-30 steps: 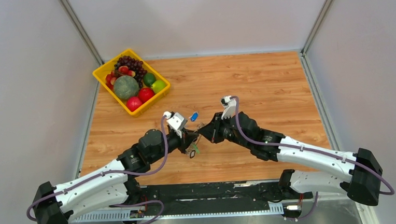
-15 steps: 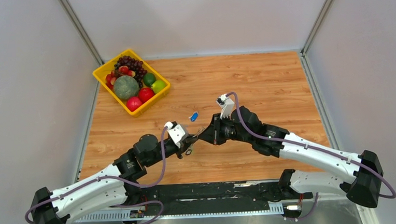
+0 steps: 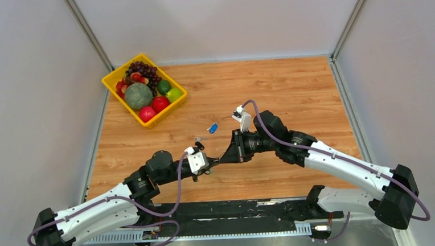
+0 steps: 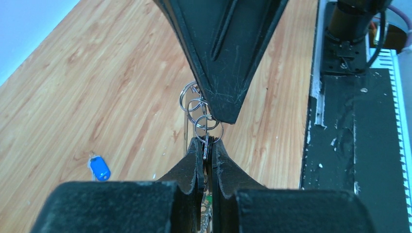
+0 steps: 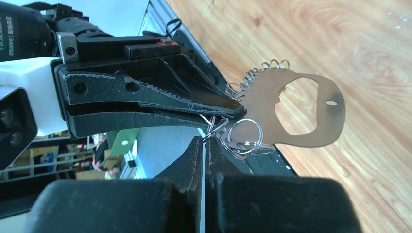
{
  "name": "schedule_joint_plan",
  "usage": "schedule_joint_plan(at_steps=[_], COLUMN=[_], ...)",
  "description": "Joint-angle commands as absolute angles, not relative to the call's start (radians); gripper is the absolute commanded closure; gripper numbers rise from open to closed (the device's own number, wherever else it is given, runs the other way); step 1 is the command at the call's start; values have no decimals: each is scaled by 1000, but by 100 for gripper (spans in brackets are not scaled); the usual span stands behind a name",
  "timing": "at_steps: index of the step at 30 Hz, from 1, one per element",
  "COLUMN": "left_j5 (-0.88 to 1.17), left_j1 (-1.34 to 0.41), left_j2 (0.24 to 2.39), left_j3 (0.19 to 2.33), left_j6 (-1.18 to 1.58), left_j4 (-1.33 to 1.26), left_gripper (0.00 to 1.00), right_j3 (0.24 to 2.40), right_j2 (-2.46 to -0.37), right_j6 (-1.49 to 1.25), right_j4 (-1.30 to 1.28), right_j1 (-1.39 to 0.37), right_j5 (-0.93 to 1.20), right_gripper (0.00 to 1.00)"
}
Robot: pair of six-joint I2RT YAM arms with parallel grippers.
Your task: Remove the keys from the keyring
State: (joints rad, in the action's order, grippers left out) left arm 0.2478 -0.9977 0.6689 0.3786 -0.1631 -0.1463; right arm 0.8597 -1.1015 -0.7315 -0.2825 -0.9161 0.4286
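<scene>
A blue-tagged key (image 3: 212, 127) lies free at twelve o'clock of the claws; left claw (image 4: 206, 141) pinches the unremoved keys (image 4: 207, 149), right claw (image 5: 204, 141) pinches the keyring (image 5: 216, 125).

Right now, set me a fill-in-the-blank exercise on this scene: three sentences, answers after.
1. The yellow basket at the table's far left corner holds ____.
2. The loose key lying on the table has a ____ head.
3. The left tool and the right tool meet tip to tip, both ____ on the keyring bunch.
Answers: fruit; blue; shut.
</scene>
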Motion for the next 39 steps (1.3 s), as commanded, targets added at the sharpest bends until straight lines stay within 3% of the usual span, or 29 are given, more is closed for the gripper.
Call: schedule_joint_plan(at_steps=[1,6,17,18,21,26,30,39], left_j5=[330,356,208,210,229,240,239,244], left_j1=[-1015,-1025,-1026,-1027,-1025,-1026,-1026,-1028], left_j2=[664,665,638,630,631,634,640,653], left_j3=[392,393,398,396,395,394,396,406], left_j6=[-231,-233,-217,-215,-210,-209,-206,-210], left_j4=[-254,-267,-232,-234,-234,-233,-236,-223], left_gripper=[100,100,100,100,100,100,100,100], right_j3=[883,880,875,880,885,894,919,1041], right_j2=[-1118,-1139,-1141,-1137,-1088,-1021,-1016,-1087], right_j6=[-753,-755,-763,-761,-754,-743,-703,-623], right_j4=[-269,-272,-296,-308,-314,-332,-374,-478], right_j1=[-909,-908,-908,-891,-812,-729,-726,-746], right_j5=[666,736,805,806,795,804,740,618], right_gripper=[100,100,100,90,81,78,67,58])
